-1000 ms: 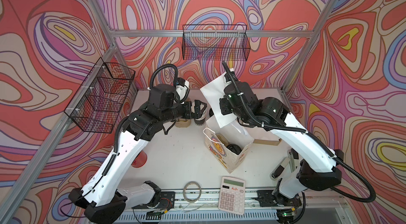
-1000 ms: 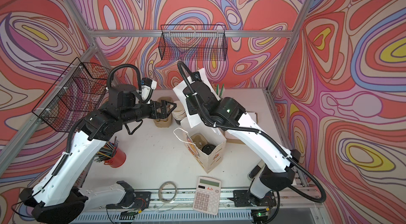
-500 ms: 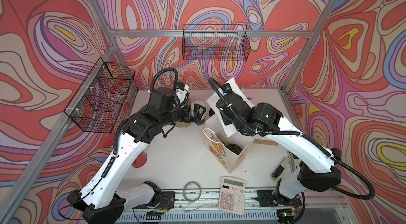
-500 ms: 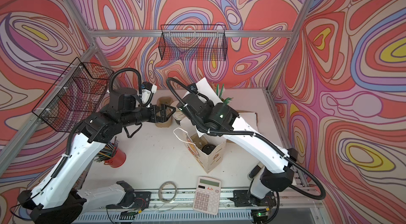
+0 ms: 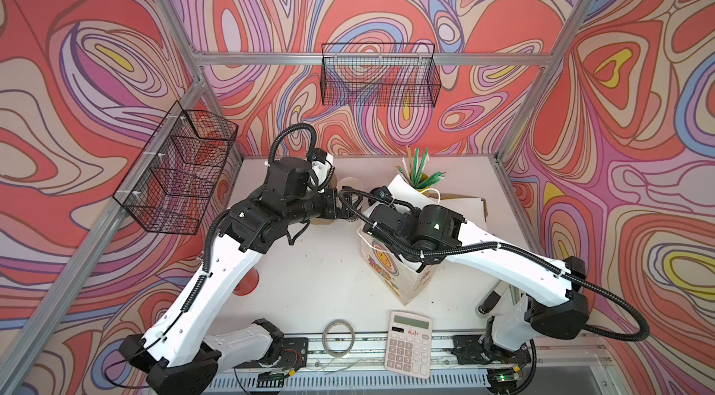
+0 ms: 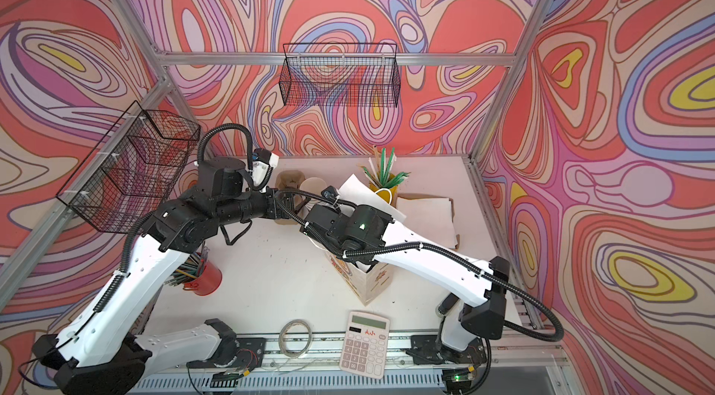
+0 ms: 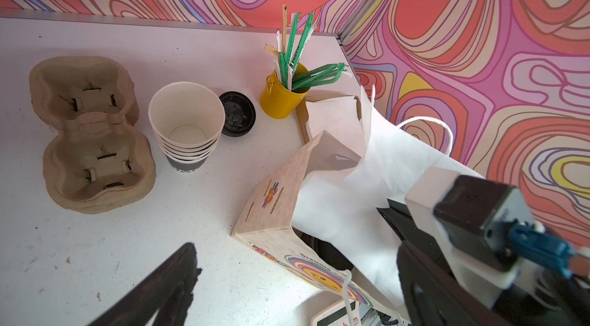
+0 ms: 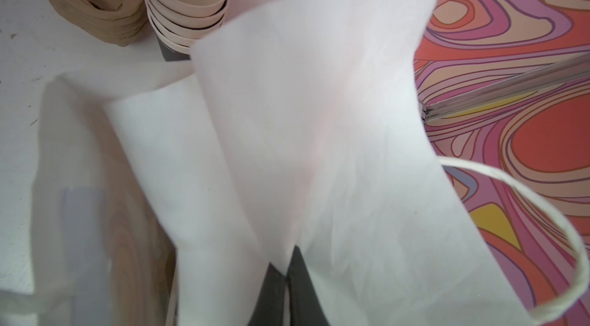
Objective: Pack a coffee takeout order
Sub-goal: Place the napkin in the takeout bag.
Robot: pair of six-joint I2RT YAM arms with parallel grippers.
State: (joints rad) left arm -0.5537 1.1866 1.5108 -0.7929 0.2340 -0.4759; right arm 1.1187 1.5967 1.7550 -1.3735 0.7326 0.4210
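bag (image 7: 271,206): upright on the bench (image 5: 317,269), right of centre, mouth open, smiley print on its near left face
right claw (image 8: 289,283): pinched shut on a white paper sheet (image 8: 313,110), held over the bag's mouth
left claw (image 7: 295,254): fingers spread wide, empty, by the bag's far left side
in the way: sheet and right arm (image 5: 483,253) cover the bag's mouth in both top views; a dark shape inside shows in the left wrist view, too hidden to name
pulp carrier (image 7: 92,136): stacked at the far side, wells empty
stack of cups (image 7: 186,126): lidless, just right of the carrier
black lid (image 7: 238,113): on the bench between cups and yellow pot (image 7: 282,97) of green straws
near edge: calculator (image 5: 408,342), tape ring (image 5: 338,337) left of it
red pot (image 6: 203,277): left, beside the left arm (image 6: 154,277)
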